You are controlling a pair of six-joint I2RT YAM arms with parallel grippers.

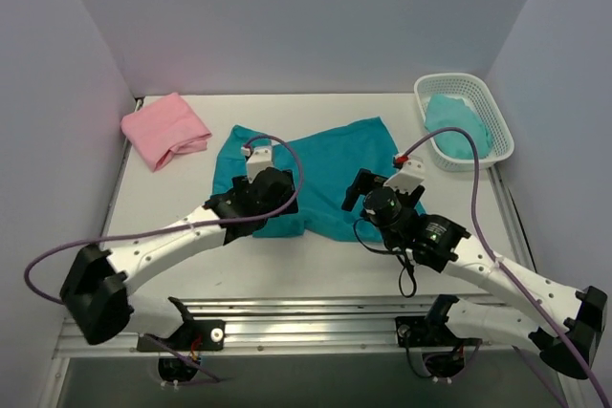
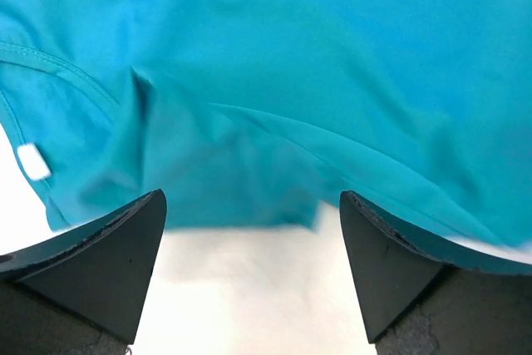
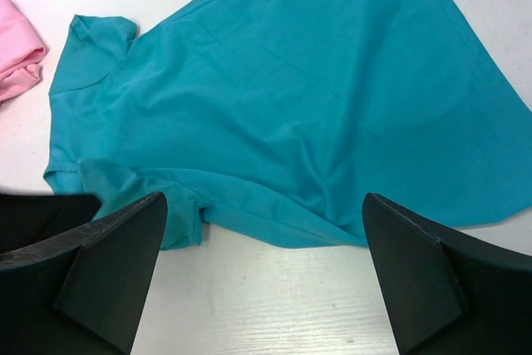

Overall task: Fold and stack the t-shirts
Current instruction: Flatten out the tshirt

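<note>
Left wrist view: the left gripper (image 2: 251, 197) has its fingers (image 2: 108, 263) spread wide with nothing between them. It hangs just over the near edge of the teal t-shirt (image 2: 291, 81). A small white label (image 2: 33, 161) shows at the cloth's left side.
Right wrist view: the right gripper (image 3: 266, 197) is also released and empty. Its jaws straddle the shirt's near edge, where the cloth bunches into a ridge.
Teal t-shirt: spread mostly flat in the middle of the table (image 1: 316, 260), wrinkled along its near side and not yet folded.
Pink t-shirt (image 1: 164, 129): already folded, lying at the far left and well apart from the teal one.
Step in hand: by my reading, the first fold of the teal shirt, with both grippers poised above its near edge.
Next move: both grippers need to press down to the tabletop and pinch the thin hem. They should then lift together and carry the edge toward the far side, keeping it level.
Around: a white basket (image 1: 501, 131) at the far right holds an aqua cloth (image 1: 457, 126).
In the way: nothing lies on the shirt. The likely trouble is the bunched ridge by the right gripper, where extra layers could be caught.
</note>
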